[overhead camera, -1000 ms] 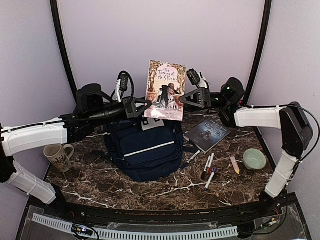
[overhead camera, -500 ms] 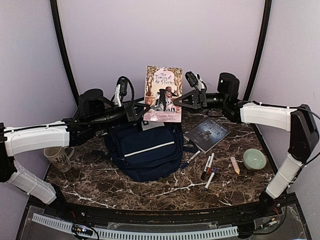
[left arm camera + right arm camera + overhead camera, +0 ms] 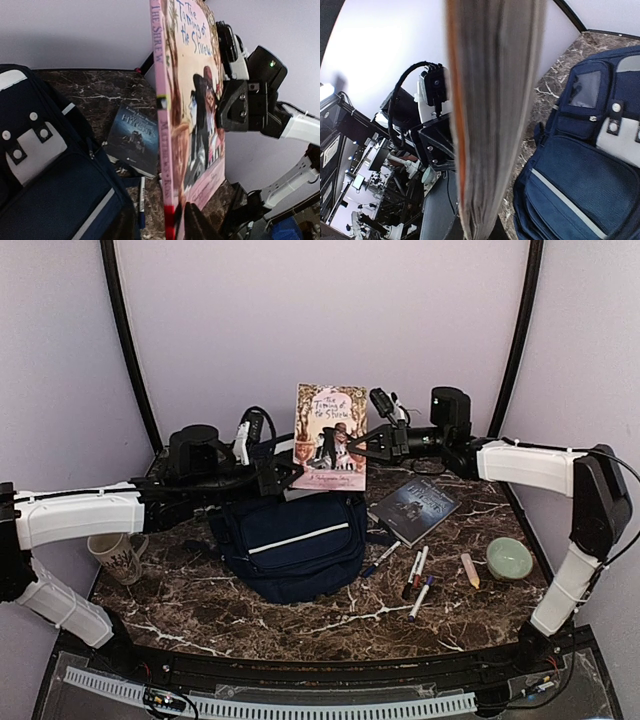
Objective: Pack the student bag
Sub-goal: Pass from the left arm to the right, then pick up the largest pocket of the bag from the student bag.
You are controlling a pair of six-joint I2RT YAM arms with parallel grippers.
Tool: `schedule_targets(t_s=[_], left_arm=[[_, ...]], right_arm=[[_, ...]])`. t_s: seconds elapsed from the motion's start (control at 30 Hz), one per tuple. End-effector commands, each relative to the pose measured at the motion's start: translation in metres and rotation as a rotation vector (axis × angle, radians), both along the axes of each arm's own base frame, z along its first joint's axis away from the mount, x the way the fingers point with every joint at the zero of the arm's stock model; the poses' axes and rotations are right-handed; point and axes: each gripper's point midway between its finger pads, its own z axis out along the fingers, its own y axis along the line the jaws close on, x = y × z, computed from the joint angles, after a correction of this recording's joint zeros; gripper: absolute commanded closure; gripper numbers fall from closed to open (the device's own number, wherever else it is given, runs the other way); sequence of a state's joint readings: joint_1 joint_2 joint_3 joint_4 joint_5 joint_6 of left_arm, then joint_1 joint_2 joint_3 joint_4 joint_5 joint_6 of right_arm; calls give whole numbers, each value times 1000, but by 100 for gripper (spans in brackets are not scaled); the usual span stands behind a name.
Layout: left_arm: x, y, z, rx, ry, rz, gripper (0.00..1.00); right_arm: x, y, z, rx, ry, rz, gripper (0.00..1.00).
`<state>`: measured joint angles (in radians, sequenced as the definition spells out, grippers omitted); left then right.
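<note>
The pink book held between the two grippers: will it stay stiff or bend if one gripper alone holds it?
It would probably sag slightly: the pink book looks like a thin paperback with a narrow spine. It stands flat and upright with the left gripper and the right gripper at opposite edges. Being so thin, it seems light.

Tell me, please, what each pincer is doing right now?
Left pincer: closed on the book.
Right pincer: closed on the book's opposite edge.

Navy student bag (image 3: pixel 295 552) with white stripe, pink illustrated book (image 3: pixel 330 436), brown white-veined table (image 3: pixel 200 612)
</note>
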<state>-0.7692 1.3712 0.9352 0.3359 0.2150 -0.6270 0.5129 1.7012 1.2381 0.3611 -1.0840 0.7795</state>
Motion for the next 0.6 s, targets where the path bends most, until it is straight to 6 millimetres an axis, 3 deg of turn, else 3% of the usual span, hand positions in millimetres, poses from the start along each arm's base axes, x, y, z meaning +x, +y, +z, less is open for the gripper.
schedule_targets(t_s=[0.0, 0.1, 0.27, 0.43, 0.57], left_arm=[[0, 13, -34, 223, 20, 13, 56], [-12, 12, -61, 398, 33, -85, 48], [-35, 7, -109, 725, 22, -256, 49], [-47, -3, -139, 940, 4, -380, 49], [-46, -29, -148, 937, 10, -443, 50]], right_arm=[[26, -44, 10, -29, -113, -108, 100], [35, -81, -11, -125, -140, -186, 100], [24, -131, -40, -262, -224, -284, 100], [10, -156, -60, -383, -305, -341, 100], [3, -162, -67, -406, -339, -365, 100]])
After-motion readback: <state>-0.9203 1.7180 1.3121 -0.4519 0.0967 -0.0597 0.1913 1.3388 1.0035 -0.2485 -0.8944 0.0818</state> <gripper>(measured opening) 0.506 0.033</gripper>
